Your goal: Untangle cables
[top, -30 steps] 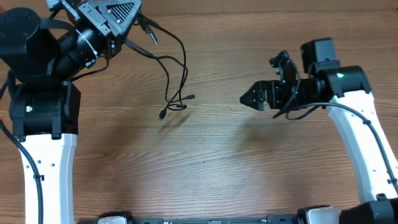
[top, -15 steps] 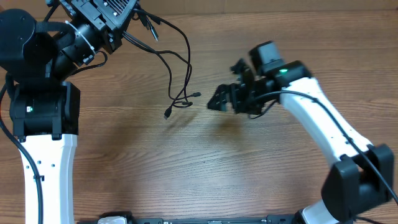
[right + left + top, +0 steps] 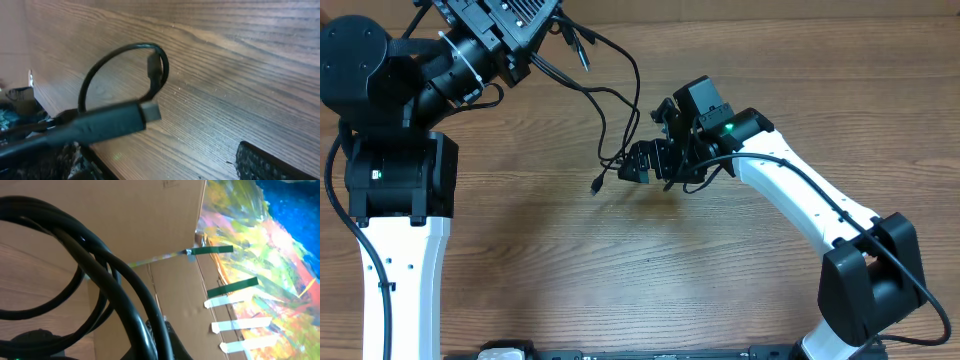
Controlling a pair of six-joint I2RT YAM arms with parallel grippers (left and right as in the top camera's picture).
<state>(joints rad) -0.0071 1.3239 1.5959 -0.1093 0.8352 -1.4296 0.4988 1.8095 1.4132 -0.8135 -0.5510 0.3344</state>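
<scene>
Several thin black cables [image 3: 621,98] hang from my left gripper [image 3: 552,27] at the top left, which is shut on their upper part. Their loose ends with small plugs [image 3: 596,186] hang in the air above the wooden table. In the left wrist view the cables [image 3: 102,265] loop close in front of the lens, and the left gripper [image 3: 161,336] is mostly hidden behind them. My right gripper [image 3: 632,170] stands open just right of the dangling ends. A plug with a silvery tip [image 3: 149,112] and a small cable loop [image 3: 125,65] hang ahead of the right gripper [image 3: 165,167], with nothing held.
A cardboard wall [image 3: 150,210] with green and white tape strips, next to a colourful painted panel [image 3: 260,245], stands behind the table. Bare wooden table [image 3: 650,270] spreads below both arms. The right arm [image 3: 800,195] reaches in from the lower right.
My right arm has swung left across the table to the hanging cable ends, still open. The left gripper with the cables has shifted slightly right.
</scene>
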